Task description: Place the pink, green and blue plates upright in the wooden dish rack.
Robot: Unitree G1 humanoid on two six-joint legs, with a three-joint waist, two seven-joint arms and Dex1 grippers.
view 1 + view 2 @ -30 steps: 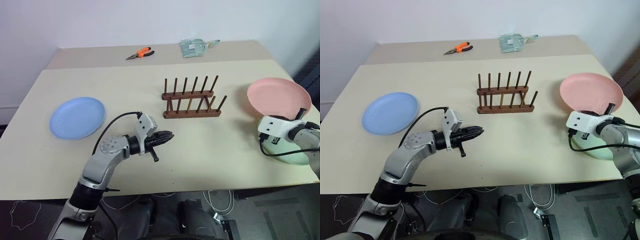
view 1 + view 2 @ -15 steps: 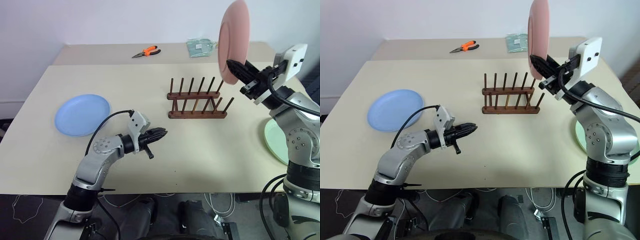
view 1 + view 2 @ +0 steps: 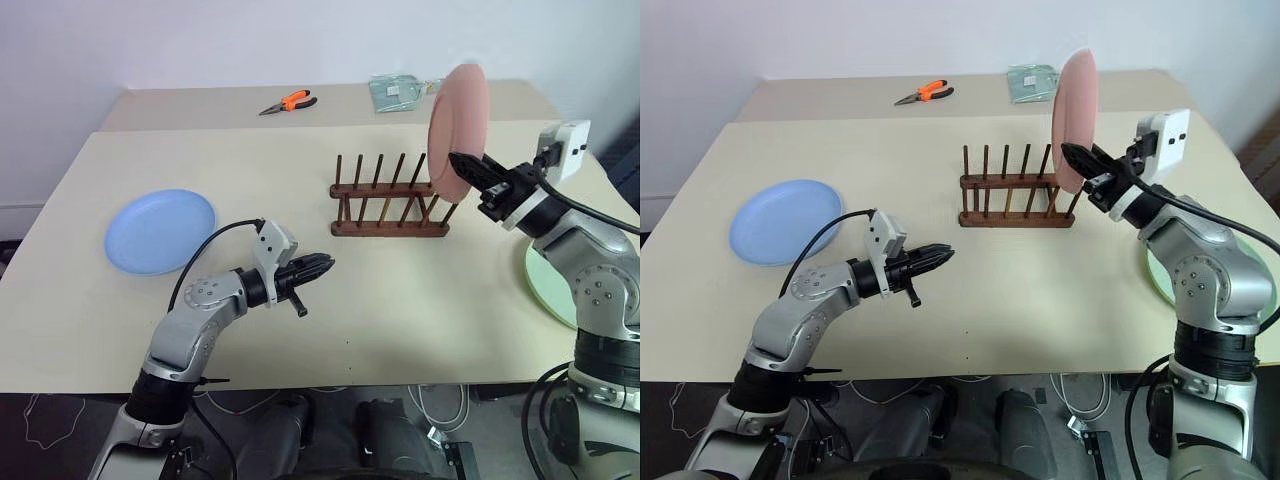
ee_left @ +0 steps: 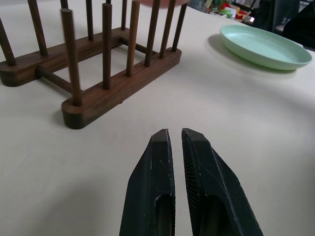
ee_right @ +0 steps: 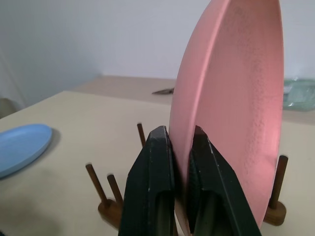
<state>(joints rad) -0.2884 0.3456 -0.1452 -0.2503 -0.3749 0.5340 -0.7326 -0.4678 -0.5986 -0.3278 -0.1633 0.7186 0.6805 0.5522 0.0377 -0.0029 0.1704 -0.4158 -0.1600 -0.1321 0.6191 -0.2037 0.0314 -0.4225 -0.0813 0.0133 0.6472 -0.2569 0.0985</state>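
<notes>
**Pink plate held on edge over the rack's right end, slot just below**

The round, shallow, matte salmon-pink plastic plate (image 3: 459, 131) stands upright on its rim, face side-on to the head camera, hanging over the right end of the small dark brown wooden dish rack (image 3: 388, 198); its lower edge sits among the tops of the last pegs, whether it touches them I cannot tell; the plate's plane runs across the rack's rails, so it looks lined up with a gap between pegs; the coming move turns on that: the slot lies straight down from the plate, so likely a short lowering. Right pincer (image 5: 179, 162) pinches the plate's lower rim, one black finger on each face; right arm comes in from the rack's right side, by far the nearer arm. Rack is still bare of plates, two rails, thin vertical pegs.

Pale green round plastic plate (image 4: 261, 45) lies flat on the beige desk (image 3: 400, 300) near its right edge, behind the right arm; light blue round plastic plate (image 3: 160, 230) lies flat on the left, well apart from the rack. Left pincer (image 4: 178, 152) pressed together, holding nothing, hovering low over the desk between blue plate and rack, pointing towards the rack.
</notes>
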